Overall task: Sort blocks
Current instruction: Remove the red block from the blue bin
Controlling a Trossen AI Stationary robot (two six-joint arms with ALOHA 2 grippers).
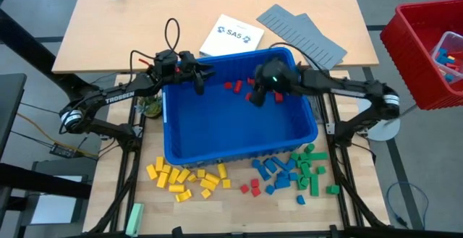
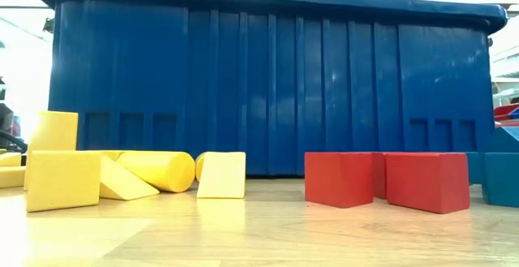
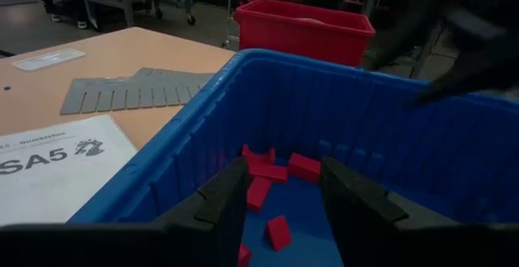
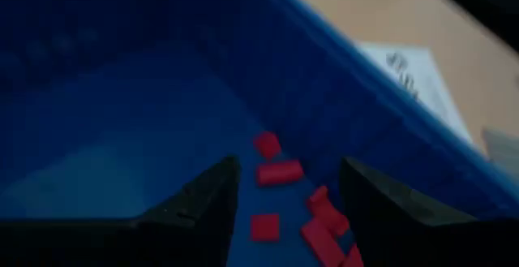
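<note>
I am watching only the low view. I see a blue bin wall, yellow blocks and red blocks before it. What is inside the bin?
Observer: A few red blocks lie on the floor of the blue bin, near its far wall. No other colour shows inside.
Operator: Where are the two arms?
Observer: Both reach into the bin. The left gripper is at the far left corner; the right gripper hangs over the red blocks.
Operator: Do the jaws hold something?
Observer: No. In both wrist views the jaws stand open with nothing between them.
Operator: What lies on my right, past the red ones?
Observer: Blue blocks, then green blocks beside them.
</note>
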